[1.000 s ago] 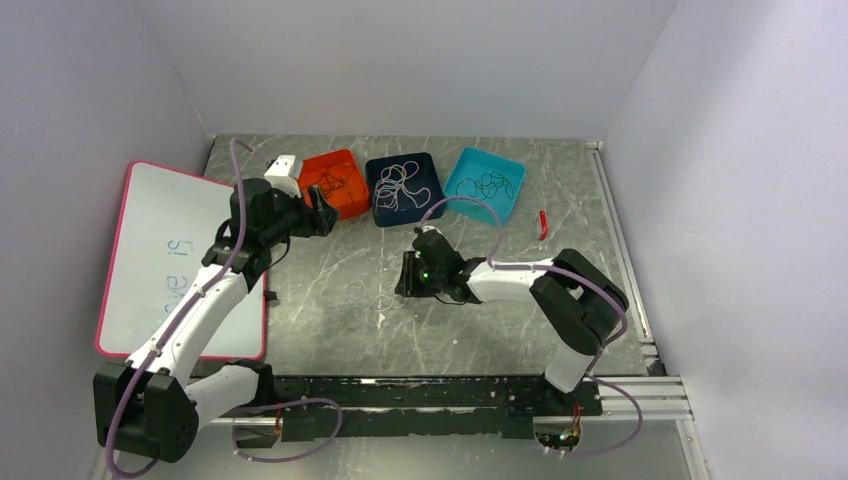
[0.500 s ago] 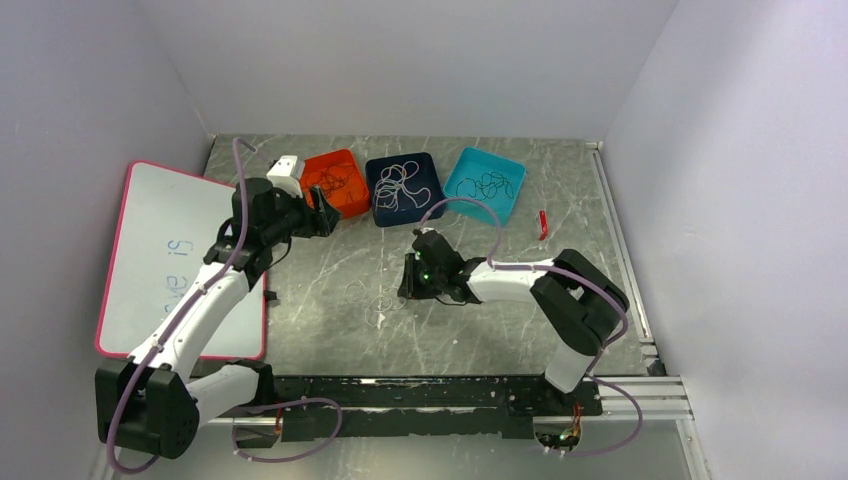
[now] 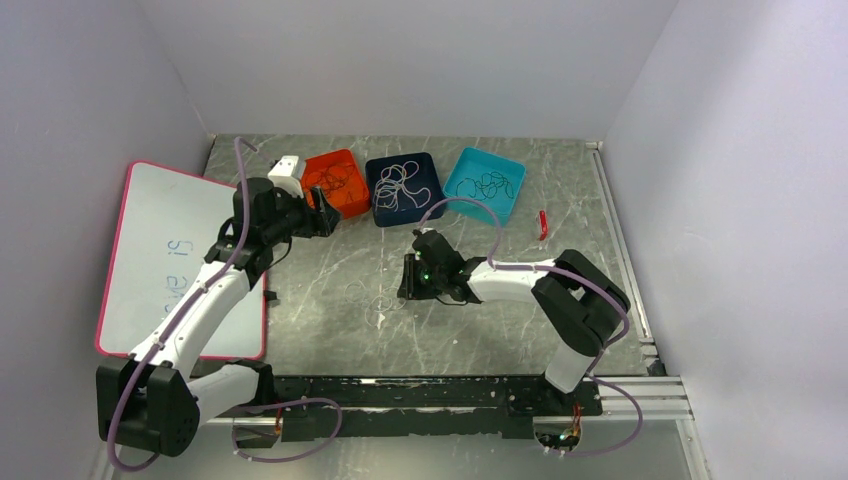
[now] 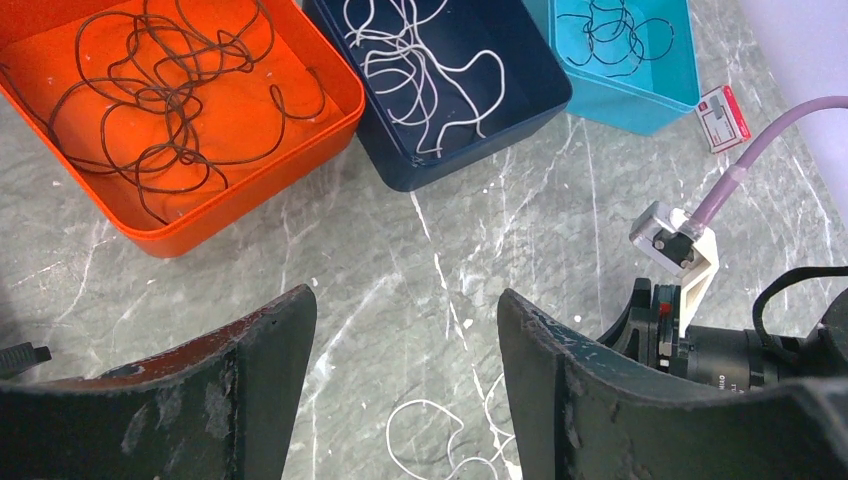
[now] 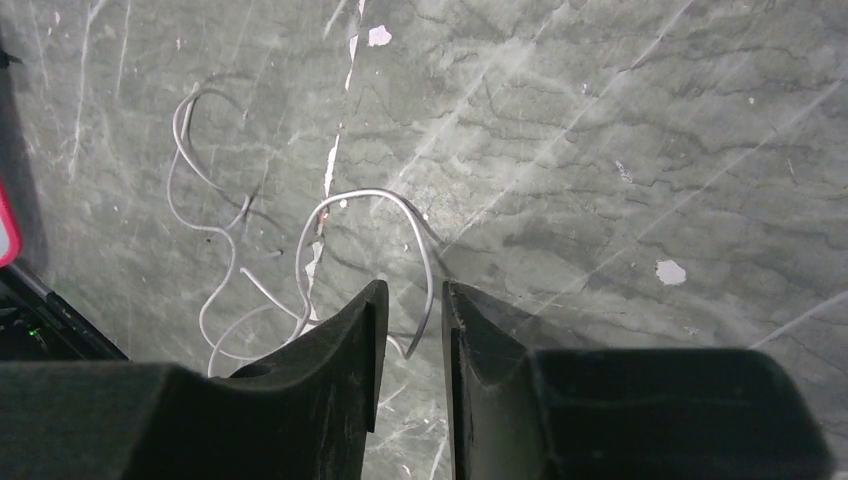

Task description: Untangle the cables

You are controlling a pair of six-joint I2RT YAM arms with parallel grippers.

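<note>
One loose white cable lies in curly loops on the marble table; it also shows in the right wrist view and the left wrist view. My right gripper is low over it, jaws open by a narrow gap, with a bend of the cable lying between the fingertips. My left gripper is wide open and empty, just in front of the orange tray. Dark cables lie in the orange tray, white cables in the navy tray, black cables in the teal tray.
A pink-framed whiteboard lies at the left. My left arm's white camera mount is left of the orange tray. A small red item lies right of the teal tray. A small black plug lies by the whiteboard's edge.
The left gripper has stayed near the orange tray. The white cable's loops on the table have shifted a little. The right gripper has stayed over the cable.
</note>
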